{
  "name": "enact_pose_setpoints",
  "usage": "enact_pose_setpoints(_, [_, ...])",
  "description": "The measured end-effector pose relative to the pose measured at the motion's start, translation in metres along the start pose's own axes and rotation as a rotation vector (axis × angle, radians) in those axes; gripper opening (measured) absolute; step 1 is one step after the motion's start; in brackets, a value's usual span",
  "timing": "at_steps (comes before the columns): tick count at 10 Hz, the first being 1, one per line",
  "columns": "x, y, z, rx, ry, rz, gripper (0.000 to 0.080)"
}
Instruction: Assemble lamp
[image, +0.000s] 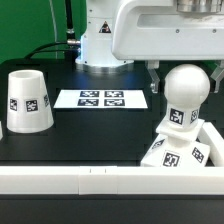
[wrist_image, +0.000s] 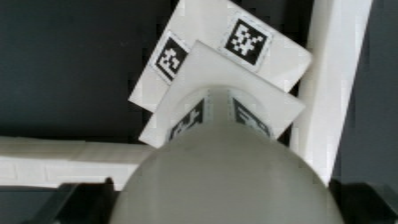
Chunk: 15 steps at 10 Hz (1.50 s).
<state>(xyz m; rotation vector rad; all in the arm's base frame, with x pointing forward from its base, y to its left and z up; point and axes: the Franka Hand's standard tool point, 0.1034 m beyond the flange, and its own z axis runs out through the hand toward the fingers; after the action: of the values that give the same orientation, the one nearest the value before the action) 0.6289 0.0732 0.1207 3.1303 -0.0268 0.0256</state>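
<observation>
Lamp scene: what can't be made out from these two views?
- Base: exterior view, partly behind the white rail.
- Small white object: cut by the exterior view's left edge.
- Wrist view: the near bulb is blurred and hides where it seats.

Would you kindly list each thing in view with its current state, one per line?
Bulb: upright on the base, between the gripper fingers; grasped.
Base: tilted against the white wall, bulb on it.
Shade: standing alone on the table, wide end down, untouched.
Marker board: flat on the table.
Gripper: lowered around the bulb; closed on it.
</observation>
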Motion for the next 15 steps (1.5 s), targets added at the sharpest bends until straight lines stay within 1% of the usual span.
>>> enact_pose_setpoints(3, [0.0, 0.002, 0.0, 0.0, -0.001, 0.122, 0.0577])
enact_pose_setpoints(4, [0.0, 0.002, 0.0, 0.0, -0.001, 0.113, 0.0668])
enact_pose_setpoints(5, [0.0, 0.001, 0.0, 0.0, -0.001, 0.112, 0.0691])
enact_pose_setpoints(6, [-0.001, -0.001, -0.002, 0.002, 0.001, 0.104, 0.0691])
enact_pose_setpoints(7, [-0.002, -0.003, -0.006, 0.003, 0.003, 0.089, 0.0698])
enact_pose_setpoints(9, [-0.006, -0.001, -0.023, 0.005, 0.013, 0.043, 0.0699])
enact_pose_setpoints(10, [-0.011, 0.008, -0.033, 0.005, 0.017, 0.005, 0.0699])
enact_pose_setpoints(11, [-0.017, 0.022, -0.041, 0.009, 0.019, -0.027, 0.0699])
enact_pose_setpoints(12, [-0.022, 0.045, -0.048, 0.01, 0.017, -0.049, 0.0699])
enact_pose_setpoints(13, [-0.023, 0.065, -0.051, 0.005, 0.018, -0.024, 0.0699])
enact_pose_setpoints(14, [-0.023, 0.059, -0.048, 0.007, 0.015, -0.02, 0.0699])
enact_pose_setpoints(15, [-0.024, 0.057, -0.047, 0.007, 0.014, -0.032, 0.0699])
